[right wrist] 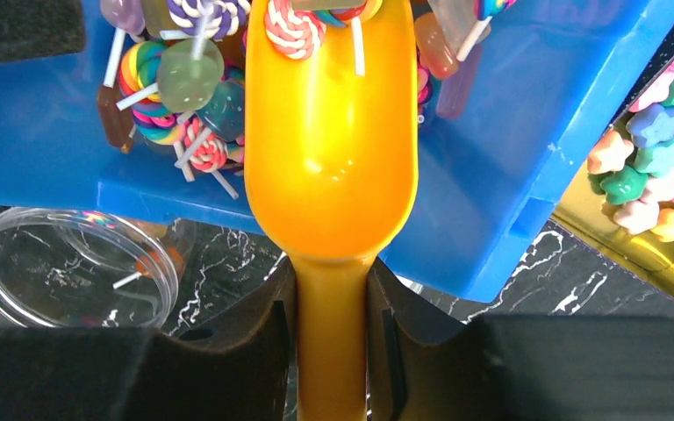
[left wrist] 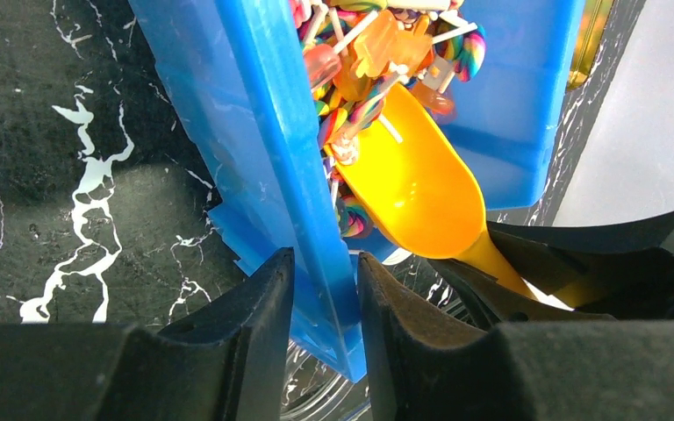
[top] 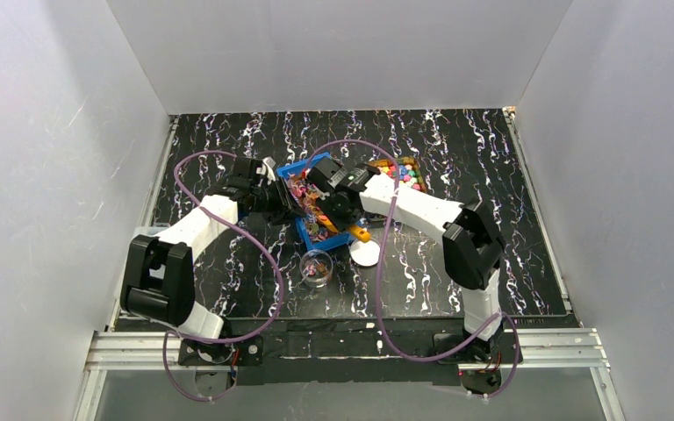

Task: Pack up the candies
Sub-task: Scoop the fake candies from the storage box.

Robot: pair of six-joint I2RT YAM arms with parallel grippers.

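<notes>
Right wrist view: pinching the handle of the orange scoop [right wrist: 329, 167] tightly with the right gripper [right wrist: 332, 298], bowl pushed into the blue bin [right wrist: 509, 132] among the lollipop candies [right wrist: 184, 79] — only a couple resting on it, near the tip. In the left wrist view, clamping the bin's near wall between the fingers of the left gripper [left wrist: 325, 298]. Just beside the bin, a clear jar [right wrist: 61, 263] with only a few sweets inside. Probably early in the packing — most lollipops to be scooped, star sweets [right wrist: 658, 167] heaped in the gold tray [right wrist: 614, 250], white lid [top: 365, 253] not yet on.
</notes>
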